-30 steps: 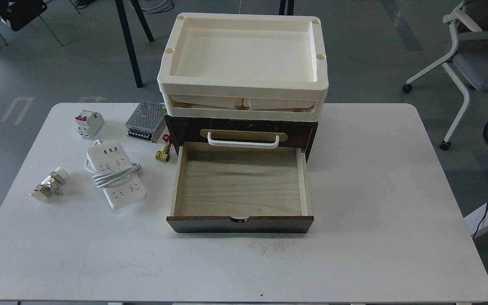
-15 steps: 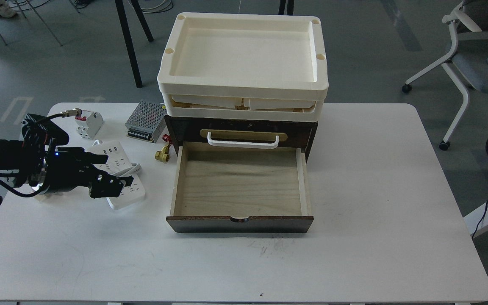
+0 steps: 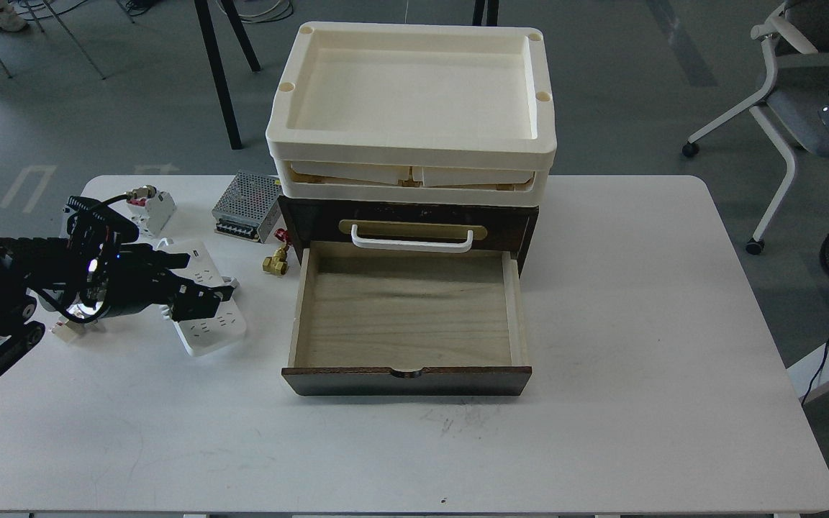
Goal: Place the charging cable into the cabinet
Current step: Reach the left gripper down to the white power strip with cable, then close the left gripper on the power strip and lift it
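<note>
The left gripper (image 3: 195, 296) hangs over the charging cable (image 3: 206, 327) — fingers apart, I think; best to straddle its coiled middle squarely.

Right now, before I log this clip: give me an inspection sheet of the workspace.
Surface: white table, scuffed near the front.
Job's things: charging cable left of the cabinet; drawer open, nothing inside.
Clutter: circuit breaker, mesh power supply, brass valve, cream trays on the cabinet.
Grippers: left gripper over the charging cable, jaw state unclear; right not in view.
Cables: cord mostly hidden by the gripper.
Surroundings: office chair, grey floor.
</note>
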Controlling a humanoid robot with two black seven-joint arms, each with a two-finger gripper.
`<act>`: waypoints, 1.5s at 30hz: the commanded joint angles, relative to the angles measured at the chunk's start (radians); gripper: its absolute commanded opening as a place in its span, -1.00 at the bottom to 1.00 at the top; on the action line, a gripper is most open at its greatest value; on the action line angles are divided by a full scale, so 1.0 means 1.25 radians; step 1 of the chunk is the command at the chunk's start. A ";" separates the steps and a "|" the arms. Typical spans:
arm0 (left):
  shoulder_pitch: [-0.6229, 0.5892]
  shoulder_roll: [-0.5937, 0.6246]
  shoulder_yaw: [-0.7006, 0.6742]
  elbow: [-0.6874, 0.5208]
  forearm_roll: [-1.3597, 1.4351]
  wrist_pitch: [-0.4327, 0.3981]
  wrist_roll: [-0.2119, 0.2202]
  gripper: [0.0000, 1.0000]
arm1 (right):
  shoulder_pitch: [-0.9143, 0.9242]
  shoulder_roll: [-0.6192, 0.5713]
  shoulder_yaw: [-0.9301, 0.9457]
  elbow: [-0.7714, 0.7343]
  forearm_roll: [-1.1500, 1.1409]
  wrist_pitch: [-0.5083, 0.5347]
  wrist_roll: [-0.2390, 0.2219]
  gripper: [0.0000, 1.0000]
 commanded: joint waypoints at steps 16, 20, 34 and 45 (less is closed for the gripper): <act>-0.026 -0.063 0.119 0.153 0.000 0.126 -0.009 0.39 | 0.000 0.000 0.003 0.000 0.001 0.000 0.000 0.99; -0.026 -0.060 0.120 0.153 0.000 0.147 -0.009 0.27 | -0.007 0.000 0.004 0.000 0.001 0.000 0.000 0.99; -0.013 -0.058 0.124 0.146 0.000 0.199 -0.009 -0.53 | -0.015 -0.001 0.007 -0.003 0.001 0.000 0.000 0.99; -0.021 -0.055 0.149 0.153 0.000 0.313 -0.009 -1.00 | -0.026 -0.004 0.011 -0.001 0.001 0.000 0.000 0.99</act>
